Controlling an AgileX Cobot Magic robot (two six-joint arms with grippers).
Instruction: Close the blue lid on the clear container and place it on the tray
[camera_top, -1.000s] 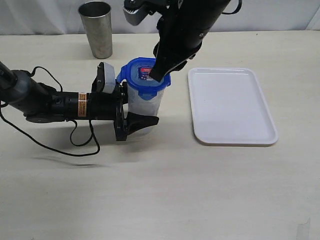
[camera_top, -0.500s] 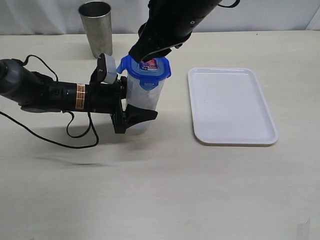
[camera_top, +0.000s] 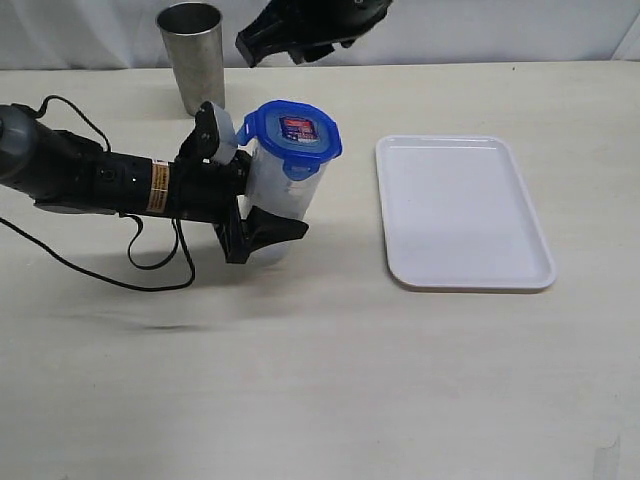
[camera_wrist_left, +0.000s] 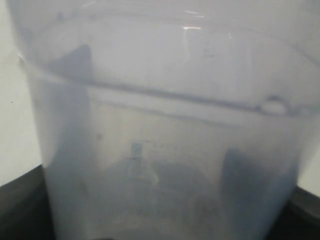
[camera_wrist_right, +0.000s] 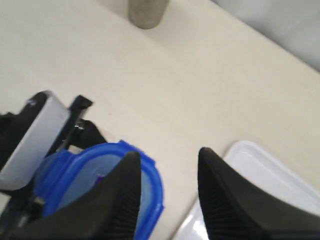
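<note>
The clear container (camera_top: 285, 190) leans slightly in my left gripper (camera_top: 262, 200), which is shut on its lower body, with one black finger (camera_top: 270, 229) across the front. The blue lid (camera_top: 291, 130) with its red-and-white sticker sits on the container's mouth. In the left wrist view the container's translucent wall (camera_wrist_left: 165, 125) fills the picture. My right gripper (camera_top: 290, 30) hangs open above and behind the lid, touching nothing. Its view shows both fingers spread (camera_wrist_right: 167, 157) over the blue lid (camera_wrist_right: 95, 175) and the tray's corner (camera_wrist_right: 250, 165). The white tray (camera_top: 465, 215) lies to the right.
A grey steel cup (camera_top: 192, 58) stands at the back left, also showing in the right wrist view (camera_wrist_right: 146, 11). The left arm's black cable (camera_top: 150, 275) loops on the table beside the arm.
My right gripper has risen off the lid and pulled back toward the top of the view. The left gripper and container have shifted a little left and up.
</note>
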